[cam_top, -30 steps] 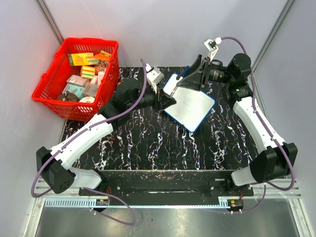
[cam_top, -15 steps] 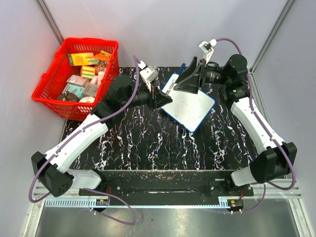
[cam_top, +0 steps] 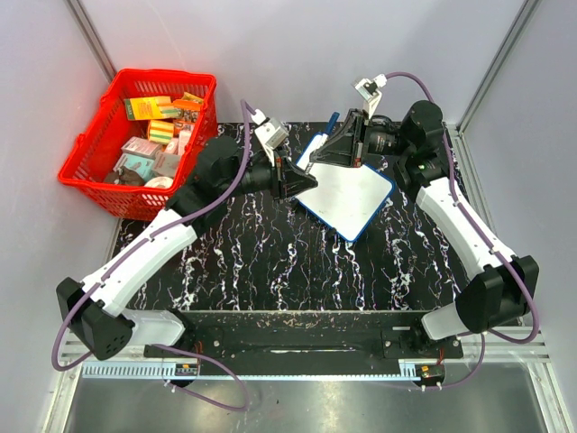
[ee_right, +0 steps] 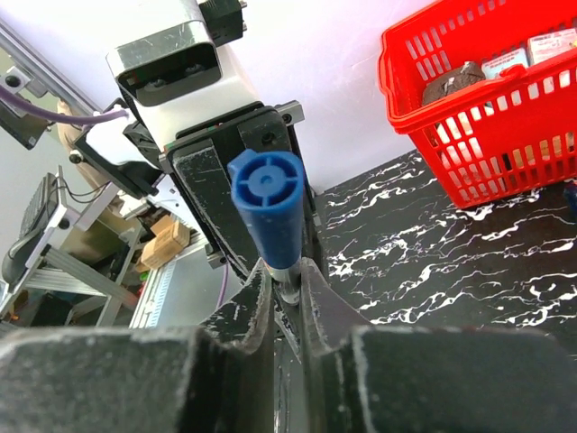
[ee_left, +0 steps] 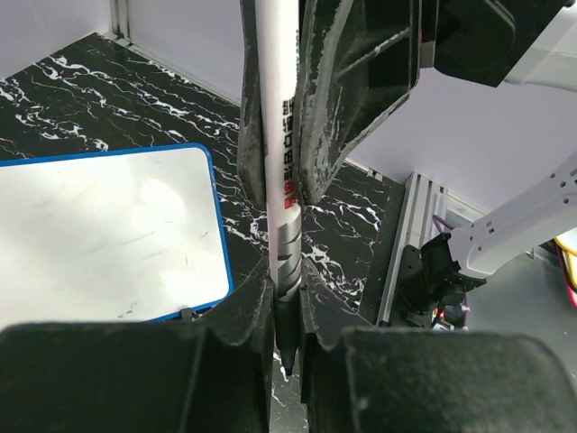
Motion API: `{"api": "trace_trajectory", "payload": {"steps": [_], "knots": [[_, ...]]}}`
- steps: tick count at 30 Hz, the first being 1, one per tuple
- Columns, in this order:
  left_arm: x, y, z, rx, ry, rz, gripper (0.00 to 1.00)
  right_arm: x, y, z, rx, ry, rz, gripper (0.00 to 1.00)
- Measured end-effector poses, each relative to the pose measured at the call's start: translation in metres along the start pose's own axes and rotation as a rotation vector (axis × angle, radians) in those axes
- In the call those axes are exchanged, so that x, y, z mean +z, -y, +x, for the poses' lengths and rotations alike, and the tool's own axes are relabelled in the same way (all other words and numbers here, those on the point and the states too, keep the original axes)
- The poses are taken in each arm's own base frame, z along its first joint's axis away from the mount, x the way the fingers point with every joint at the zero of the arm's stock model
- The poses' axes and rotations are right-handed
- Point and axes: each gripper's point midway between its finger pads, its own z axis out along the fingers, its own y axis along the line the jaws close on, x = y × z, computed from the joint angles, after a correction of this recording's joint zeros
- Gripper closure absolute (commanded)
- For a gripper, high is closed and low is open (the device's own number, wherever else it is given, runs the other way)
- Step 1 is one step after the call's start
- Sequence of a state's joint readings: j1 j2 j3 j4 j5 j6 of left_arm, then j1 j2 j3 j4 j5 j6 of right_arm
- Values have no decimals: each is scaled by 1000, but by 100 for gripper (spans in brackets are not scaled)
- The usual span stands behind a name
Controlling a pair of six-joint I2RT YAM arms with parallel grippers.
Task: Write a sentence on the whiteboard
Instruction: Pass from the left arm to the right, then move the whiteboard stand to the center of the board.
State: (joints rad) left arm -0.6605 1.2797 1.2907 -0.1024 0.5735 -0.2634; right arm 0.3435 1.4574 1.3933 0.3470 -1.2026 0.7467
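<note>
One whiteboard (cam_top: 353,200), lying flat on the black marbled surface (cam_top: 270,262), right of centre toward the far side; it is turned so one corner points near; blue rim, white face with only faint smudges showing. Both arms meet over its far-left corner, and from above they hide that corner.

One marker (ee_left: 278,153), a white barrel with red print, held off the surface between the two pincers; left pincer (ee_left: 284,302) is closed tight on the barrel near its dark end; right pincer (ee_right: 287,281) is closed on the other end, just below the blue cap (ee_right: 268,200), with the cap's end face toward the right wrist camera. The two pincers face each other, nearly touching along the marker.

One red basket (cam_top: 90,144) at the far left, partly off the surface edge and well apart from the whiteboard; it is full of small boxes and packets — too jumbled to count. The left arm's forearm passes just beside the basket's near-right corner. The marker's blue cap shows past the whiteboard's far edge, partly behind the right pincer.
</note>
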Motion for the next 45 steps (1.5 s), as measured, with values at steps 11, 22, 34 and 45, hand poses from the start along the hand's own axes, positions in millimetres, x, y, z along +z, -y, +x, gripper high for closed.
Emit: {"api": "trace_trajectory", "payload": {"steps": [11, 22, 34, 45], "knots": [[-1, 0, 1, -6, -5, -4, 24, 0, 5, 3, 0, -3, 15, 100], [-30, -55, 4, -78, 70, -130, 13, -12, 58, 9, 24, 26, 267, 100], [16, -193, 97, -330, -116, -374, 64, -59, 120, -4, -50, 72, 678, 100], [95, -136, 195, -375, -349, -214, 100, -97, 124, -33, -163, 111, 877, 100]]}}
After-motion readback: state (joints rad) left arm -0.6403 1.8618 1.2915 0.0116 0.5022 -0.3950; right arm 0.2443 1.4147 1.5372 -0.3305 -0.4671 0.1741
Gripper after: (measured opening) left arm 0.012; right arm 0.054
